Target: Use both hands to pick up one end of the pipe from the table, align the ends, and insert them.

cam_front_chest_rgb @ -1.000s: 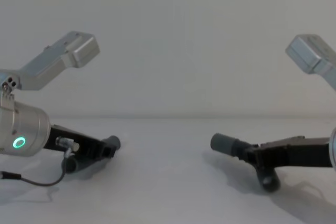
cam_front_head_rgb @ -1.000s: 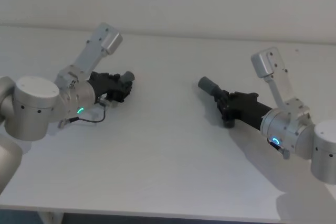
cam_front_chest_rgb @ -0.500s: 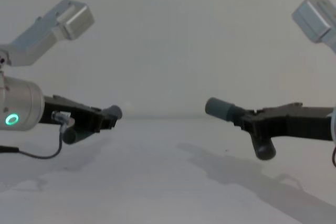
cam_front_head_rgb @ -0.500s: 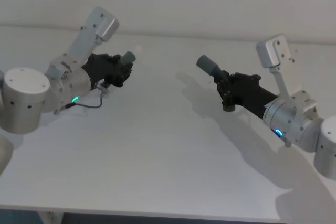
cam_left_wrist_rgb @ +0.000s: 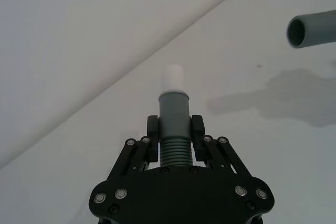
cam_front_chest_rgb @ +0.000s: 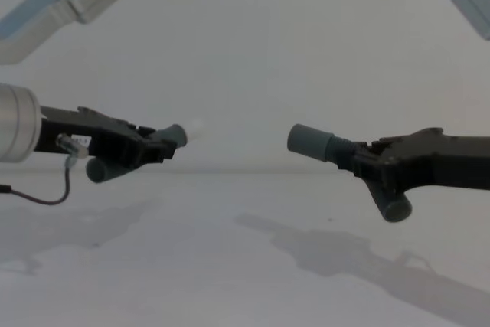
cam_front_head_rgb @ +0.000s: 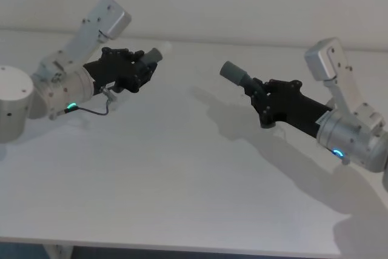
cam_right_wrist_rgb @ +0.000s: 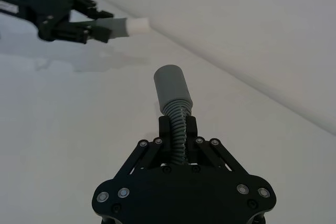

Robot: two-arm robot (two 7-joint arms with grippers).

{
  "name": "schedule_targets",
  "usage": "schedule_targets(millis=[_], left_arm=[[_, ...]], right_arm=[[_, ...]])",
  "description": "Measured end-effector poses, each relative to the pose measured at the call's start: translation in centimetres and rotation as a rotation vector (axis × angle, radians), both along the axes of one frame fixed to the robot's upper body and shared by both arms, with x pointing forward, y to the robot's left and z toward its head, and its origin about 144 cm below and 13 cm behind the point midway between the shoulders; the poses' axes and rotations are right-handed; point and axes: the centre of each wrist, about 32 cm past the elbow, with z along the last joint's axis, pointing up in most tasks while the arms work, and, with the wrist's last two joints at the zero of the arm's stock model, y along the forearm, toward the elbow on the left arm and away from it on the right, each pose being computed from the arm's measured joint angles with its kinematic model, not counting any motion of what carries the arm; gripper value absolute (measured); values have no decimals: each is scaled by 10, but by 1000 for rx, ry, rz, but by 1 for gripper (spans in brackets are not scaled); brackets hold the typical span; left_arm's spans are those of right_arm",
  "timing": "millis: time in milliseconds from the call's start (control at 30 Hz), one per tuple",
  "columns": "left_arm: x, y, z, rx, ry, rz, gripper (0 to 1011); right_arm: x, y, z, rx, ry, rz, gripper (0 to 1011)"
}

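Fingers [cam_left_wrist_rgb: 151, 128] of the black left gripper [cam_front_head_rgb: 140, 70] clamp the pale-tipped grey ribbed hose [cam_front_head_rgb: 151, 57]; the black right gripper [cam_front_head_rgb: 257, 92] clamps the wide-cuffed grey hose [cam_front_head_rgb: 233, 74]. Both hang above the white table [cam_front_head_rgb: 182, 174], well apart: aligning and inserting are left.

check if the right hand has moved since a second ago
Yes. The right hand, shut on the wide-cuffed pipe piece, has risen: in the chest view it sat below the far edge of the table, now above it.
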Motion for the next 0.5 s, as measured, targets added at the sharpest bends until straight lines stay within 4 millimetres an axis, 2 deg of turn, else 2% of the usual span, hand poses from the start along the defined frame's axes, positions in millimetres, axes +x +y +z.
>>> schedule_targets(millis=[500], left_arm=[[7, 30, 14, 16, -53, -234, 356]], right_arm=[[7, -32, 4, 7, -11, 185, 156]])
